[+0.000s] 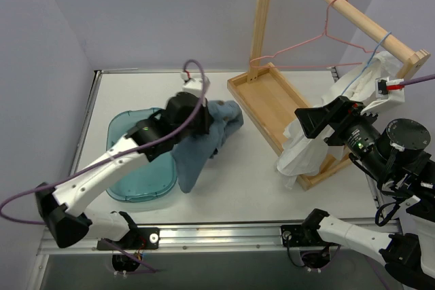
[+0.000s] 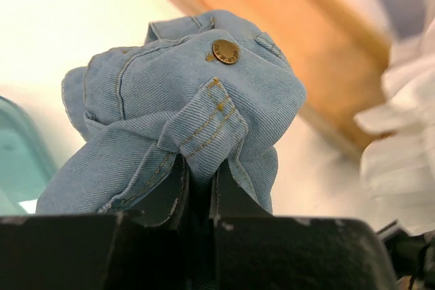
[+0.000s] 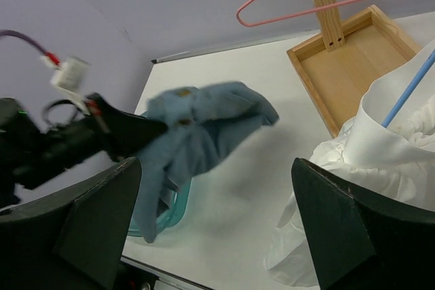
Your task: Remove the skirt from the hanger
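Your blue hanger (image 3: 410,89) is partly hidden in the crumpled white pleated skirt (image 3: 380,161). Your right gripper (image 3: 214,166) gapes wide; your left gripper (image 2: 200,185) clenches the denim garment (image 2: 183,93).

Overhead view: we record bright, even, diffuse light. The denim garment (image 1: 204,142) throws only a soft, pale shadow on the white table (image 1: 245,181).

Left wrist view: we note the denim sharp, its weave legible. The wooden tray (image 2: 299,32) and the skirt (image 2: 401,140) behind it are out of focus. The upper-left background is washed out to cream. The left gripper (image 2: 197,178) reads near-black.

Right wrist view: we find the denim blurred and smeared. The fingers (image 3: 340,229) of the right gripper (image 3: 216,168) are dark and soft-edged, and the skirt is close to blown white.
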Available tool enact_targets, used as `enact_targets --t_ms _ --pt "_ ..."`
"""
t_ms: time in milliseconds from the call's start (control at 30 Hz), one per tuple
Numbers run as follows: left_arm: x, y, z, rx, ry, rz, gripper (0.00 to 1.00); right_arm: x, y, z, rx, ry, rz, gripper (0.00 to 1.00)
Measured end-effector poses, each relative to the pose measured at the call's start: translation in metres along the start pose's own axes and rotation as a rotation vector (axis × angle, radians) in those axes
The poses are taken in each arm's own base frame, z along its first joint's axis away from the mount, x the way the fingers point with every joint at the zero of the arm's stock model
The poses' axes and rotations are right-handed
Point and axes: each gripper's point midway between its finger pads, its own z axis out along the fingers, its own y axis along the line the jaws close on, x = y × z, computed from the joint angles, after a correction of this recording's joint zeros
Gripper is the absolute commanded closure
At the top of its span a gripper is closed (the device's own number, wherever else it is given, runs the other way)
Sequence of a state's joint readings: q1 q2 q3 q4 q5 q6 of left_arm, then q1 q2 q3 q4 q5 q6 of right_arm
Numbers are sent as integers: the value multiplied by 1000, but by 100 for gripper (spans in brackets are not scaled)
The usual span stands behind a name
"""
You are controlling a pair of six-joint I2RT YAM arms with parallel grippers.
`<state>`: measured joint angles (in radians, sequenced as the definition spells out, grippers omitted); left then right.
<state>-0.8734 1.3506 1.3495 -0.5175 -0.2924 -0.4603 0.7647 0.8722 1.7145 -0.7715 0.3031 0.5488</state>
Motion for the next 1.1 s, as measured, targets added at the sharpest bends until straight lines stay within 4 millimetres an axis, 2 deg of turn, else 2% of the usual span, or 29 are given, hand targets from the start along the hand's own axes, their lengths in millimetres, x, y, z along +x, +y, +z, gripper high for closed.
enact_targets --t_ms 33,100,167,267,367,433,533,733,867,1100 --pt "-31 8 -22 -4 -66 -17 98 0 0 0 -1 -2 1 12" --pt "-73 29 -60 -39 -176 -44 98 -1 1 1 -3 -4 2 12" --pt "-99 54 -97 -92 -264 -56 98 0 1 3 -3 -3 1 12" --pt "-110 81 -143 -157 -336 -54 98 4 0 6 1 4 -3 12" --pt "-107 97 -171 -204 -345 -53 98 6 2 9 -1 10 -6 12" --pt "-101 104 -178 -225 -332 -55 98 7 4 11 -8 12 -7 12" --pt "-82 111 -171 -254 -273 -48 98 7 7 15 -17 16 -11 12" --pt "-18 139 -142 -356 -73 -29 98 8 8 16 -23 22 -24 12" --pt "-6 152 -140 -421 -8 -52 98 5 11 16 -27 18 -26 12" --pt "-3 167 -157 -491 22 -100 98 -4 16 11 -50 -1 -16 12"
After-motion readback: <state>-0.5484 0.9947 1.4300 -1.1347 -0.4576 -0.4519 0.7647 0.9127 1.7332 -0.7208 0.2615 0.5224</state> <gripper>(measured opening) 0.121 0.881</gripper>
